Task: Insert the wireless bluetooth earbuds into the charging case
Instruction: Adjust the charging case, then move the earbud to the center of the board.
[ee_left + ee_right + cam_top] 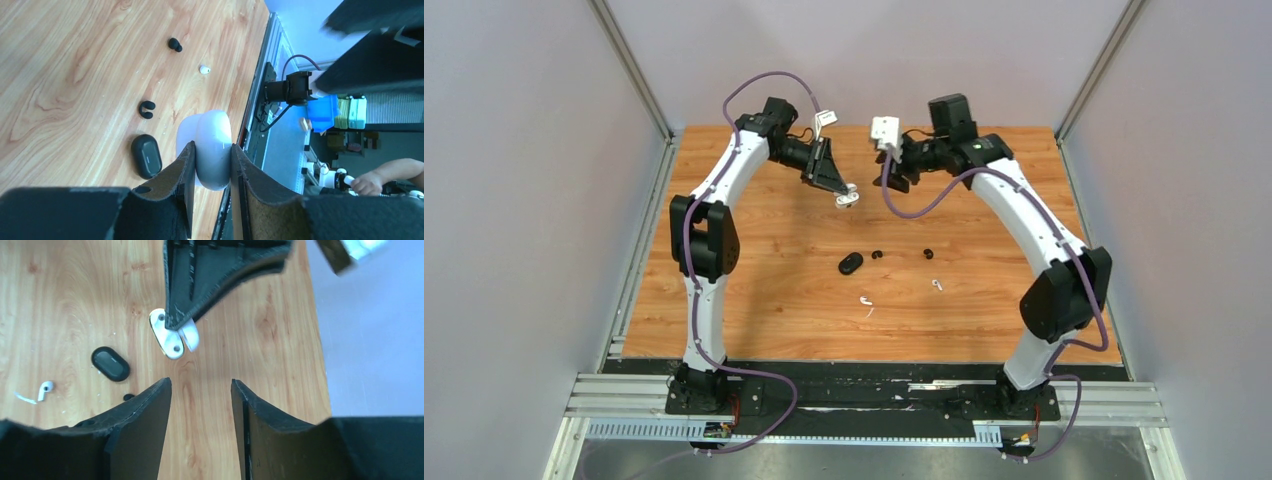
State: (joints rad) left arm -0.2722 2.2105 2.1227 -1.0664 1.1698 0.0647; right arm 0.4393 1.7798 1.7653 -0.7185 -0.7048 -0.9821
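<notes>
My left gripper (842,192) is shut on a white charging case (848,198) and holds it above the back middle of the table. In the left wrist view the case (214,131) sits pinched between the fingers (183,165). In the right wrist view the case (169,335) hangs open, showing two empty sockets. My right gripper (894,180) is open and empty just right of it, and its jaws (200,390) stand apart over bare wood. Two white earbuds (865,300) (937,285) and two black earbuds (877,254) (928,253) lie loose mid-table.
A closed black case (851,263) lies beside the left black earbud; it also shows in the left wrist view (146,156) and the right wrist view (110,363). A tiny white fleck (24,398) lies near one white earbud (45,388). Grey walls enclose the table.
</notes>
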